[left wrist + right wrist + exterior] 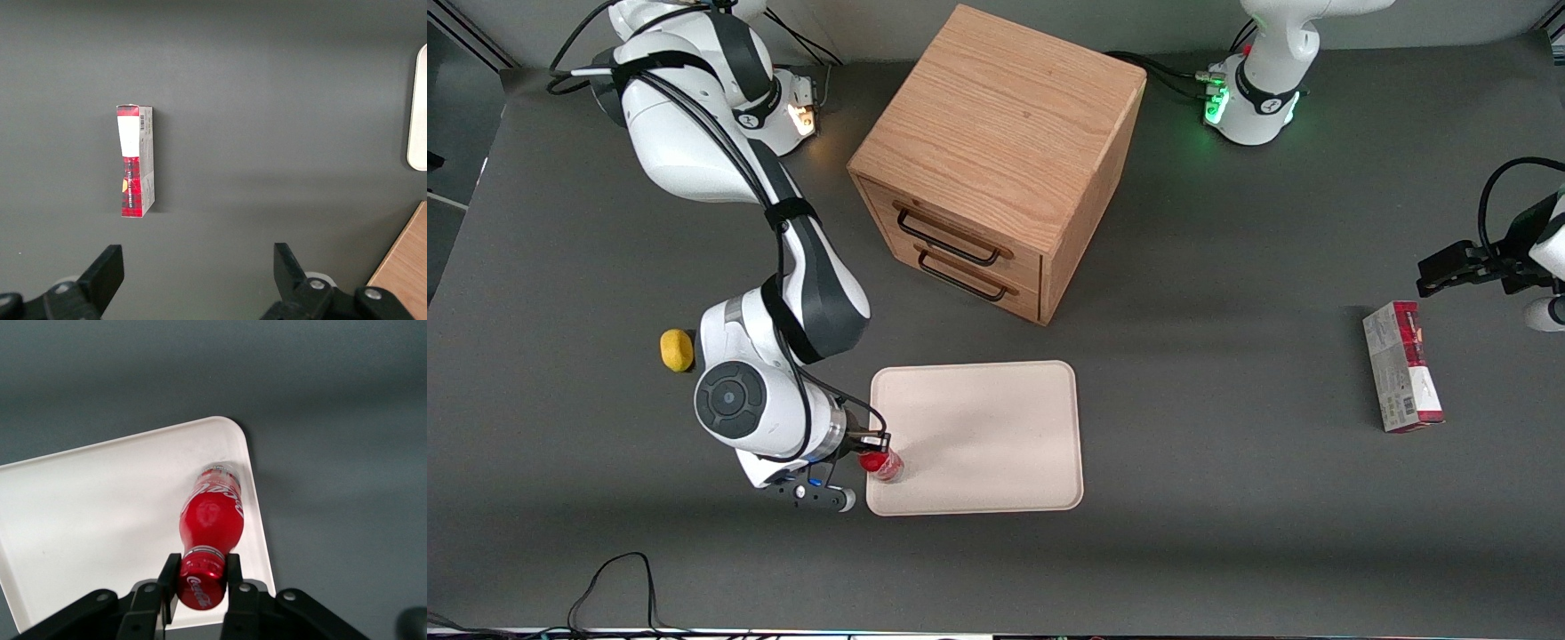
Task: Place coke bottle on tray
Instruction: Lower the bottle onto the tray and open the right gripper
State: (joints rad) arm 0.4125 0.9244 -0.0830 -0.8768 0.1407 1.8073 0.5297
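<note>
Robotics lab: bench-mounted arm bases [1249, 102] on a grey table [1227, 533].

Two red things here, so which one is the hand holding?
The coke bottle, pinched at its cap by the hand over the tray; the carton lies apart.

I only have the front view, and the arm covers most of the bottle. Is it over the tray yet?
Observer: Yes. The wrist camera shows the coke bottle upright, its clear base over the tray near a corner.
Operator: Does the gripper have it?
Observer: The gripper is shut on the bottle's cap and neck.
Operator: Anything else on the tray?
Observer: No, the rest shows bare. The carton lies toward the parked arm's end.
</note>
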